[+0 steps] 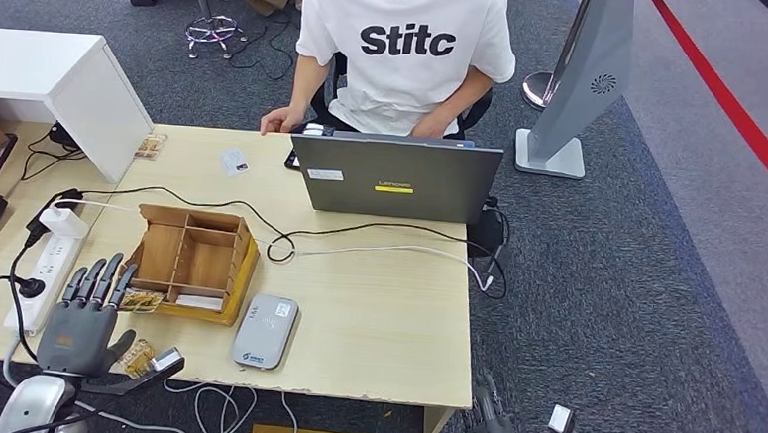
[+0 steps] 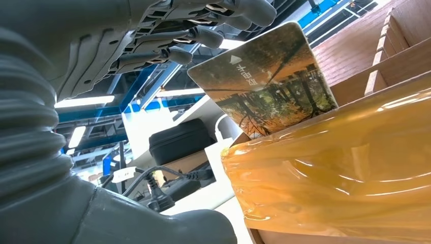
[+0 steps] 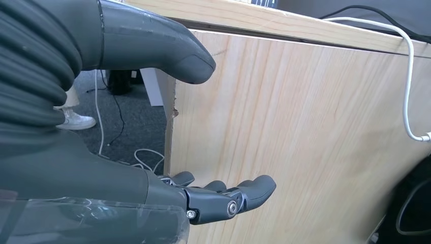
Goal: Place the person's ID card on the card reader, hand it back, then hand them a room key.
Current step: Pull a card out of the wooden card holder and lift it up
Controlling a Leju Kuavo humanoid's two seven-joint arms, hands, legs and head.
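The ID card (image 1: 234, 161) lies flat on the far side of the surface (image 1: 385, 306), just in front of the seated person (image 1: 405, 54) and beside the laptop (image 1: 395, 177). The card reader (image 1: 265, 331), grey and rounded, sits near the front edge with nothing on it. Between them stands the wooden organiser box (image 1: 192, 262), and a room key card (image 2: 264, 84) leans up out of its near corner. The left hand (image 1: 85, 312) hovers right there, fingers (image 2: 203, 38) spread and empty above the key card's upper edge. The right hand (image 3: 223, 198) hangs low beside the table's side panel, fingers loosely extended and holding nothing.

Risks, as I read it: the left hand is poised over the key card while the ID card looks untouched, so the order could slip. The key card is only propped, so a brush could knock it flat. The ID card lies far off, past trailing cables (image 1: 359, 237) that could snag an arm.
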